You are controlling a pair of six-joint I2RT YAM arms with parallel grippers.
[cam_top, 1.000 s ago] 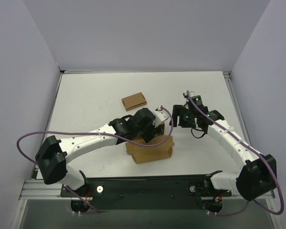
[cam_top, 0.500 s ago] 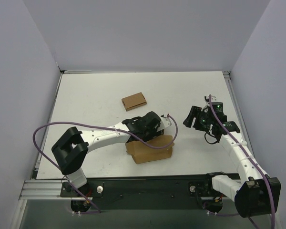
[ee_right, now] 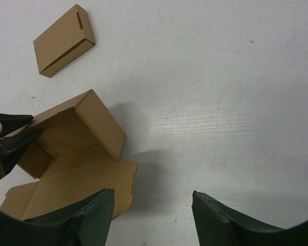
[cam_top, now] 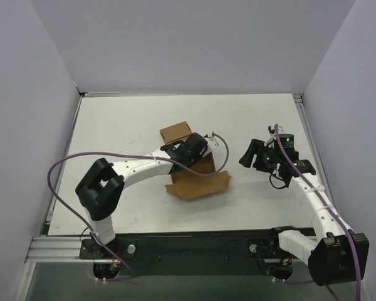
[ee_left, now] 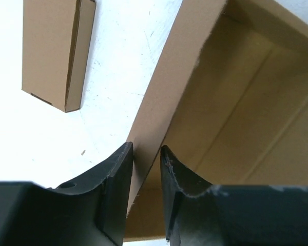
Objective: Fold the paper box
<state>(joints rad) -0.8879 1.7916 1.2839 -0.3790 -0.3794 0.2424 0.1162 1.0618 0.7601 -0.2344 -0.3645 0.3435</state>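
Note:
The paper box lies partly formed mid-table, brown, with raised walls at its far end and a flat flap toward the arms. My left gripper is at its far left wall. In the left wrist view the gripper has that upright cardboard wall pinched between its two fingers, with the box's inside to the right. My right gripper hovers open to the right of the box and holds nothing. From the right wrist, the box sits left of its open gripper.
A smaller flat brown cardboard box lies just behind the paper box, close to the left gripper; it also shows as a small box and a small box. The enclosure's walls stand around the white table.
The left gripper moved back to the box's far wall and closed on it; the box now stands with walls raised. The right arm drew away to the right, then held still.

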